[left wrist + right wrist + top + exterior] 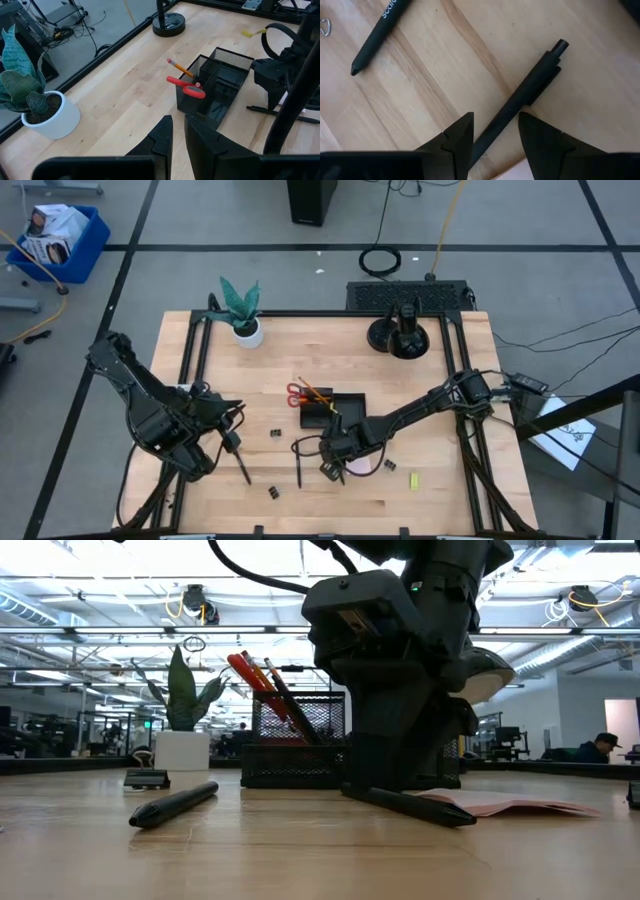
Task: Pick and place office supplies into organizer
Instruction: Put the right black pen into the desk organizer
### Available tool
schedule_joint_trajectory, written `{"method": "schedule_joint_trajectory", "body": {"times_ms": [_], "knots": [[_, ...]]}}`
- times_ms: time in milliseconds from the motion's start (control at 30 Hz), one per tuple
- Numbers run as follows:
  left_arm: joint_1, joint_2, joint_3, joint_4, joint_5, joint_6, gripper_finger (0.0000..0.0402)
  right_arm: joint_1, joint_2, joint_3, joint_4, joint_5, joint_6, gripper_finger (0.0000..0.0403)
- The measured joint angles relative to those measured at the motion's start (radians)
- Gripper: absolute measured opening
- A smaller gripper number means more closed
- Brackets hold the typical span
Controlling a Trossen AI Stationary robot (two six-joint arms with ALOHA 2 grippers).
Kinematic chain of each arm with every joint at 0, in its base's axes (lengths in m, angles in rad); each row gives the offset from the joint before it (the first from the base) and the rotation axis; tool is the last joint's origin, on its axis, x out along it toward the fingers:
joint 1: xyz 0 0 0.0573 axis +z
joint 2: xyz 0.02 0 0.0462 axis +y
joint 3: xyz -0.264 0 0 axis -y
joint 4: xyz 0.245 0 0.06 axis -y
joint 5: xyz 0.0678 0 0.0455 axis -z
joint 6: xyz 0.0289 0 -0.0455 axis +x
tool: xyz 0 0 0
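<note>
Wooden table, both arms over its near half. Largest to smallest:

L arm: left gripper hovers above bare wood at table's left-front, well apart from organizer. Wrist view shows fingers nearly together, only a narrow slit between, nothing in them.

R arm: reaches in from right edge; right gripper low over table center-front, just in front of organizer. Fingers spread, straddling a black pen lying flat on the wood. Pen sits in the gap; can't tell if pads touch it, and it isn't lifted. Low view: gripper body nearly on the surface, same pen poking out beneath.

Organizer: black mesh tray, mid-table, compartments visible from L wrist cam. Red-handled scissors and orange pencil already in it, leaning out over the left end.

Potted plant at back-left, round black stand base at back-right. Neither near the grippers.

Loose items on wood:
- second black pen just below the left gripper, lying free
- pink sticky-note pad flat beside right gripper, partly under it
- binder clips: one between the arms, one near front edge, one right of the R gripper
- small yellow-green piece right-front, apart from everything.
</note>
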Motion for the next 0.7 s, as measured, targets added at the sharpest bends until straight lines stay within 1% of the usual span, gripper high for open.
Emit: {"method": "schedule_joint_trajectory", "body": {"times_ms": [400,700], "knots": [[0.0,0.0,0.0,0.012,0.0,0.0,0.0053,0.005,0.003,-0.002,-0.004,0.045,0.034,0.0149],[0.0,0.0,0.0,0.031,-0.001,0.024,0.0053,0.017,0.04,-0.002,-0.027,0.051,0.06,0.0124]]}}
